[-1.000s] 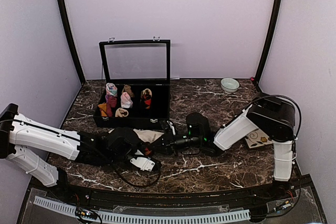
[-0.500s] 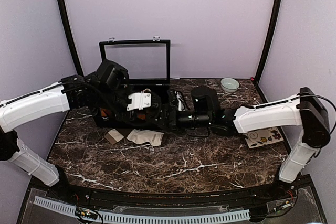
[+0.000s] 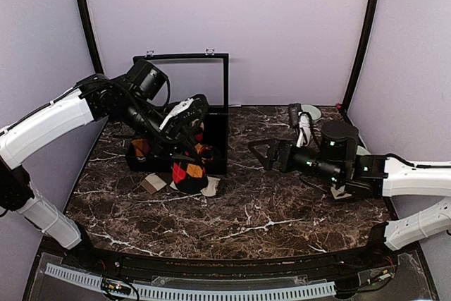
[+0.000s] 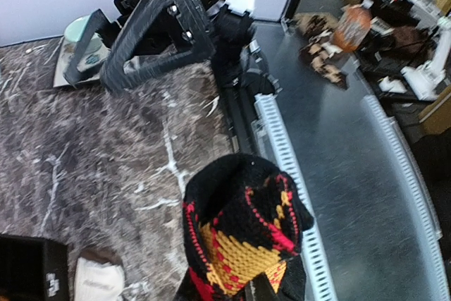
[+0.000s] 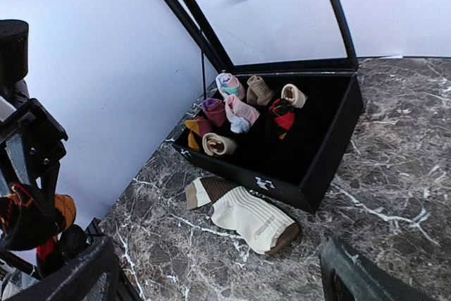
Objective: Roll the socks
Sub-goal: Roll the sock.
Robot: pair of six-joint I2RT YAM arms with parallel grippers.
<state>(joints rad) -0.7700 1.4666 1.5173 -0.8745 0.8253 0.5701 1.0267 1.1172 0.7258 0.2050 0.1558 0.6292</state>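
Two things had changed within the last second, and both pointed the same way. The left gripper (image 3: 192, 139), which a second before lay low on the marble table (image 3: 282, 223) in front of the box (image 5: 320, 167), had swung up and back. It hung above the box's front edge with its jaws pressed together on the black argyle sock (image 3: 190, 170). The sock dangled below the jaws as a bunched dark mass with red and orange diamonds showing, clear of the table. The right gripper (image 3: 266, 154), which had been clamped shut down beside the left one, had drawn away to the right side of the table. Its jaws were spread wide and held nothing. The cream sock (image 5: 246, 218) with its brown toe and cuff lay flat on the table just in front of the box, in the same place as half a second before and apparently untouched. Inside the open box sat the rolled bundles (image 5: 232, 114) in pink, teal, tan and other colours. Judging by this, the two-handed work on the argyle sock was not over and the left arm alone was holding it up, probably for the right gripper to grip next. How tightly it was rolled could not be told from the wrist view, which showed only a lumpy end. The cream sock remained unrolled, so the task looked roughly half done.
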